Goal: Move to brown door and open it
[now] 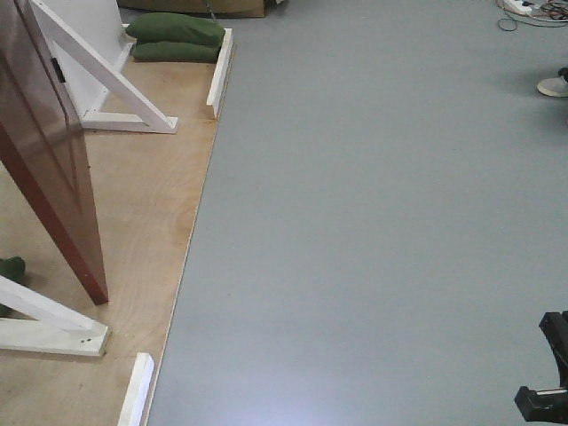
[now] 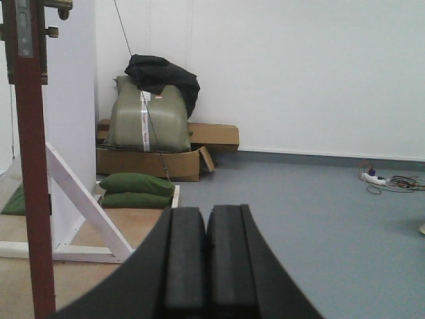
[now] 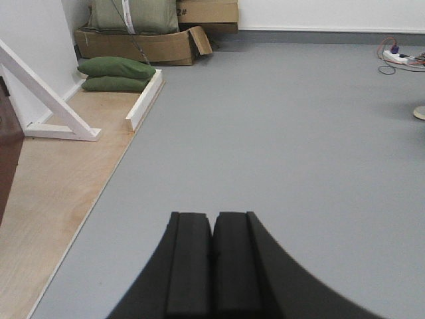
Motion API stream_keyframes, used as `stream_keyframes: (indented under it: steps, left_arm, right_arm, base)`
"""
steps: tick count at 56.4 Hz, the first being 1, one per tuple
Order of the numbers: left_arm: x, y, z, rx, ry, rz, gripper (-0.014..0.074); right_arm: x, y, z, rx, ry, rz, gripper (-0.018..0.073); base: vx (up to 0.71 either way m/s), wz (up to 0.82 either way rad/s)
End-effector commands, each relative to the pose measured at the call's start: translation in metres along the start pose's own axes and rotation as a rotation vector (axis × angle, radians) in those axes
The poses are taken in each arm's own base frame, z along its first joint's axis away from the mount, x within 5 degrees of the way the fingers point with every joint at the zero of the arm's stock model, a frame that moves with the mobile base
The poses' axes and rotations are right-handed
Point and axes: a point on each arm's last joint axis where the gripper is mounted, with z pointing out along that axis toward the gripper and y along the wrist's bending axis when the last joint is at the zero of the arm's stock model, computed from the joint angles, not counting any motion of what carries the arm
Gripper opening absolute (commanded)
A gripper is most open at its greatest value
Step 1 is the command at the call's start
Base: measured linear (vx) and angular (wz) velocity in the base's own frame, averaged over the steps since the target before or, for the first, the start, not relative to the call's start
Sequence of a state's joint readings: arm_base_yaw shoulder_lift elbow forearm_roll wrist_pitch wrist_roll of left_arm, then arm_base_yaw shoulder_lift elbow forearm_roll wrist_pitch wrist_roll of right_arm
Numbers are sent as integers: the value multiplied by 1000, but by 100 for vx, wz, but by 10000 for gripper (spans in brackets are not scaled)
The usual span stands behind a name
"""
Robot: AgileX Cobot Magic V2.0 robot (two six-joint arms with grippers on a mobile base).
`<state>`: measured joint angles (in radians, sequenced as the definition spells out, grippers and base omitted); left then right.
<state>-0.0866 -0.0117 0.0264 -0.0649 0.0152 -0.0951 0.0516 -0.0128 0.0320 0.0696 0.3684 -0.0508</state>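
Brown door (image 1: 44,151) stands over the left side of the plywood platform (image 1: 151,222), its lower free corner well in from the platform's right edge; it looks swung open on its white support frame (image 1: 106,67), which the green sandbags (image 1: 177,35) at the far edge probably weigh down. The left gripper (image 2: 206,222) and right gripper (image 3: 212,229) have their pads pressed together on nothing, neither touching the door, likely kept closed for driving.

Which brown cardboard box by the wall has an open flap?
The larger front cardboard box under the olive sack; its flap sticks out, the smaller box behind is shut.
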Motion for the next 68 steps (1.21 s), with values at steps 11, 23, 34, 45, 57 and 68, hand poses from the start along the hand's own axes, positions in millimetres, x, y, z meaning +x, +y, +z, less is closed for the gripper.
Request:
stream_keyframes:
  steps: [11,23,34,45,57,68]
  left_arm:
    - [-15,-2,-2,13,-111,-11,67]
    - [-15,-2,-2,13,-111,-11,67]
    - [-15,-2,-2,13,-111,-11,67]
    - [-15,-2,-2,13,-111,-11,67]
    - [-15,-2,-2,13,-111,-11,67]
    - [-15,-2,-2,13,-111,-11,67]
  right_arm:
    - [-6,0,0,3,-79,-10,0]
    - [-6,0,0,3,-79,-10,0]
    - [-6,0,0,3,-79,-10,0]
    - [-6,0,0,3,-79,-10,0]
    - [-6,0,0,3,-79,-10,0]
    - [-6,0,0,3,-79,-10,0]
  base:
    - [40,5]
    - [41,5]
    - [40,-3]
    - [38,-8]
    - [36,-6]
    - [32,-6]
